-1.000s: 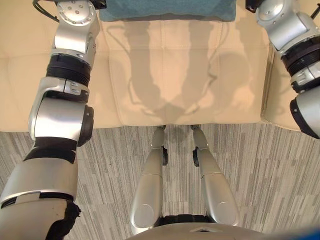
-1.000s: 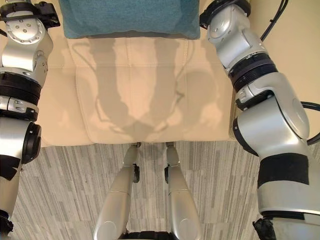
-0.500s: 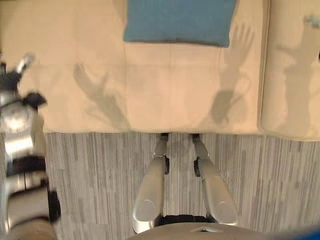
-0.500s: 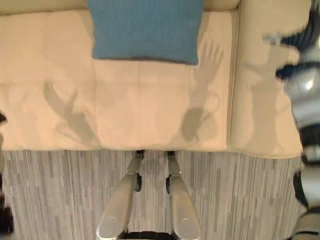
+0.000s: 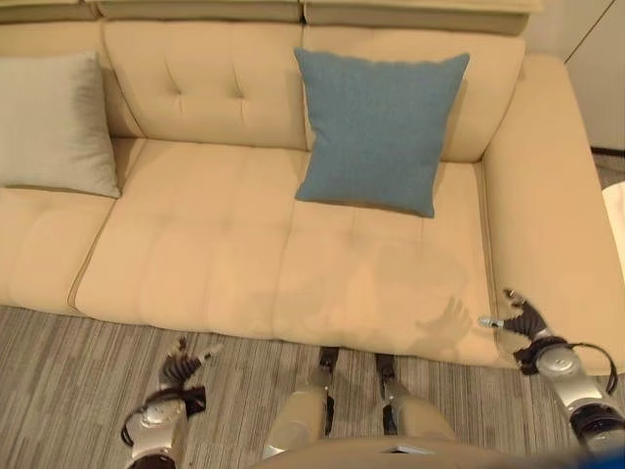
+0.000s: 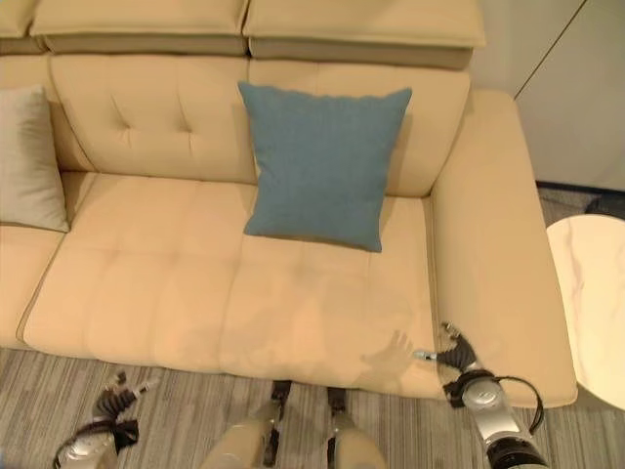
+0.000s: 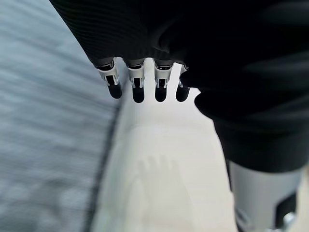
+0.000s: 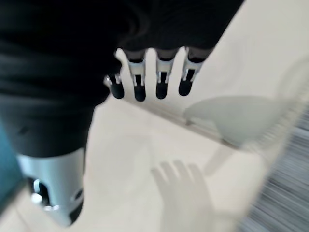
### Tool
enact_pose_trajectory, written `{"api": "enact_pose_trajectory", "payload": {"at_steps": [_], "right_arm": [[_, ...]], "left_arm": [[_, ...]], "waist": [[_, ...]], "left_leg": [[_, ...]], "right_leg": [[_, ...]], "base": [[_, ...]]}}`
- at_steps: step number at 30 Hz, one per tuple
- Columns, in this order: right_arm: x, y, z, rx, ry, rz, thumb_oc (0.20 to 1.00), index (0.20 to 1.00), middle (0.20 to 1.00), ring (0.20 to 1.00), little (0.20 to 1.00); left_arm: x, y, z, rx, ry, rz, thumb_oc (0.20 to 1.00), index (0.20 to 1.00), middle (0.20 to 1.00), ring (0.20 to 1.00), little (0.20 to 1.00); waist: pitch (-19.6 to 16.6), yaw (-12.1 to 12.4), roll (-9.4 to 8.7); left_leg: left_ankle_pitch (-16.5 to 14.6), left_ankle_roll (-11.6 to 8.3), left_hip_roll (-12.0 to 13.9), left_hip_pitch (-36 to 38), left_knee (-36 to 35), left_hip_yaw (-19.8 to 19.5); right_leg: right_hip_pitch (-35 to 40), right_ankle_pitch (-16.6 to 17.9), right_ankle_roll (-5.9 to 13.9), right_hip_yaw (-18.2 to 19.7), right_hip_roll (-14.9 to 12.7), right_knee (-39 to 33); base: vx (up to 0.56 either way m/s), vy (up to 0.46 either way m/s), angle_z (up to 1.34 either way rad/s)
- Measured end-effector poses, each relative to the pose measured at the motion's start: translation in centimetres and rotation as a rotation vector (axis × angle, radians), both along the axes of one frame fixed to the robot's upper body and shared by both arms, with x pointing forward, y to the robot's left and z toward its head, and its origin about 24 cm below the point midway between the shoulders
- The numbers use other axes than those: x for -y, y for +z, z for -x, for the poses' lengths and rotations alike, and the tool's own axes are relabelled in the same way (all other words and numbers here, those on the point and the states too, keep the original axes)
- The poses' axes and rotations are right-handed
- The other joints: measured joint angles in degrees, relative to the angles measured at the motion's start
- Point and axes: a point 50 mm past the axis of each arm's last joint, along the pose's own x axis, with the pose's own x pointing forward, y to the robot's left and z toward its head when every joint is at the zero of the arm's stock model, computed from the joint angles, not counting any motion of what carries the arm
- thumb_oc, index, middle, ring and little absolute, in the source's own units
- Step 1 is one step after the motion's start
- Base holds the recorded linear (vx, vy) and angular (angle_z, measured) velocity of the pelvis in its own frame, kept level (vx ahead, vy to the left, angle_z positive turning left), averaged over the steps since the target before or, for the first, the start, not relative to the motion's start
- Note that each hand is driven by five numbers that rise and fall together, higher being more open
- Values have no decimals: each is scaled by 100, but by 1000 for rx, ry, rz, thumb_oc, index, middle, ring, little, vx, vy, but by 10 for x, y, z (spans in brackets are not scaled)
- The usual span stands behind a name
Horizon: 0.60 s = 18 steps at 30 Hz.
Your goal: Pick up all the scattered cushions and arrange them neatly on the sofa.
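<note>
- The teal cushion (image 5: 379,129) was standing up against the backrest of the cream sofa (image 5: 234,264), leaning back a bit, with its bottom edge on the seat, over toward the sofa's right arm.
- A second one, the beige cushion (image 5: 51,127), was propped against the backrest way over on the left, well apart from the teal one, with a stretch of bare seat between them.
- My left hand (image 5: 182,366) was hanging low over the striped grey carpet (image 5: 68,362) just in front of the sofa's front edge, fingers (image 7: 137,86) straight and spread, nothing in them.
- My right hand (image 5: 522,320) was down by the front right corner of the sofa, near where the seat meets the arm, fingers (image 8: 161,79) also stretched out and apart, holding nothing.
- Neither hand was touching either cushion; both were well away from them.
- From my right wrist I could see the pale seat right below the fingertips, plus a sliver of teal at the edge.
- There was a round white side table (image 6: 591,303) off to the right of the sofa arm, on the floor beside it.
</note>
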Motion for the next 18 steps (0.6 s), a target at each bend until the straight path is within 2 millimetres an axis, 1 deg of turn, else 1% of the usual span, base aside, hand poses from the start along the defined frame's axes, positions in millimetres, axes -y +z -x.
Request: {"api": "enact_pose_trajectory", "payload": {"at_steps": [2,3,4,5,8,9,10,11,12,13,14,15,16,17,18], "right_arm": [[-13,-26,18,-124,-49,-48,1000,1000,1000,1000,1000],[-19,-36,32,-184,-43,-56,1000,1000,1000,1000,1000],[-23,-41,37,-214,-33,-57,1000,1000,1000,1000,1000],[-24,-48,49,-270,-33,-56,1000,1000,1000,1000,1000],[-23,-54,64,-319,-58,-59,1000,1000,1000,1000,1000],[-21,-56,72,-342,-68,-58,1000,1000,1000,1000,1000],[-21,-57,75,-350,-71,-58,1000,1000,1000,1000,1000],[-20,-58,79,-362,-81,-58,1000,1000,1000,1000,1000],[-19,-59,82,-364,-96,-63,1000,1000,1000,1000,1000],[-17,-59,85,-366,-119,-66,1000,1000,1000,1000,1000],[-16,-59,87,-370,-132,-61,1000,1000,1000,1000,1000],[-15,-60,89,-382,-141,-57,1000,1000,1000,1000,1000],[-15,-60,90,-384,-142,-57,1000,1000,1000,1000,1000],[-15,-61,91,-389,-146,-58,1000,1000,1000,1000,1000],[-17,-58,77,-347,-145,-64,1000,1000,1000,1000,1000]], "left_arm": [[9,-21,24,-173,0,42,1000,1000,1000,1000,1000],[16,-27,33,-229,-32,52,1000,1000,1000,1000,1000],[21,-30,40,-261,-59,58,1000,1000,1000,1000,1000],[26,-33,43,-289,-94,75,1000,1000,1000,1000,1000],[36,-37,45,-298,-115,102,1000,1000,1000,1000,1000],[38,-37,44,-294,-118,106,1000,1000,1000,1000,1000],[38,-37,43,-290,-119,106,1000,1000,1000,1000,1000],[38,-35,37,-274,-125,102,1000,1000,1000,1000,1000],[38,-35,34,-268,-128,102,1000,1000,1000,1000,1000],[40,-34,29,-261,-142,100,1000,1000,1000,1000,1000],[40,-33,23,-252,-155,96,1000,1000,1000,1000,1000],[41,-32,14,-232,-166,92,1000,1000,1000,1000,1000],[40,-30,7,-222,-182,80,1000,1000,1000,1000,1000],[39,-28,1,-209,-187,75,1000,1000,1000,1000,1000],[36,-25,-9,-193,-188,65,1000,1000,1000,1000,1000]], "waist": [[-32,5,-18],[-131,-2,-38],[-215,-1,-50],[-253,10,-63],[-369,-18,-135],[-435,-20,-158],[-463,-14,-182],[-467,-30,-195],[-459,-44,-189],[-433,-68,-141],[-402,-171,-142],[-348,-180,-174],[-316,-183,-257],[-260,-214,-379],[-123,-241,-691]], "left_leg": [[-39,-8,22,281,-3,-5],[-78,-14,38,317,-2,-2],[-83,-15,43,311,-10,-4],[-83,-16,64,315,-12,-7],[-83,-16,121,348,-8,-19],[-83,-16,137,345,-13,-29],[-83,-17,153,341,-22,-52],[-75,-29,180,283,-29,-170],[-75,-31,201,258,-30,-205],[-58,-166,238,187,-3,-253],[-91,-207,218,70,87,-299],[-292,-363,250,28,83,-271],[-542,-499,253,-32,107,-110],[-549,-463,192,-121,290,23],[-654,-464,3,-220,957,64]], "right_leg": [[279,-47,-47,-2,22,-2],[312,-93,-96,-2,32,-26],[309,-99,-105,-1,39,-19],[313,-100,-107,-5,50,0],[363,-92,-120,-27,103,1],[363,-94,-128,-35,124,2],[368,-96,-134,-51,147,2],[370,-89,-156,-128,198,4],[370,-90,-162,-155,224,5],[359,-105,-205,-247,313,43],[351,-152,-272,-362,249,28],[334,-133,-365,-501,237,24],[267,-66,-506,-639,160,23],[213,-32,-564,-710,29,-5],[98,29,-617,-723,-290,1]], "base": [[42,-72,4],[29,-104,-2],[7,-61,2],[18,-141,4],[-6,-137,2],[-38,-121,4],[-153,-199,18],[-199,-182,28],[-186,-153,36],[-148,-58,59],[-148,-50,74],[-203,-64,75],[-149,-40,53],[-108,-7,48],[-53,20,46]]}}
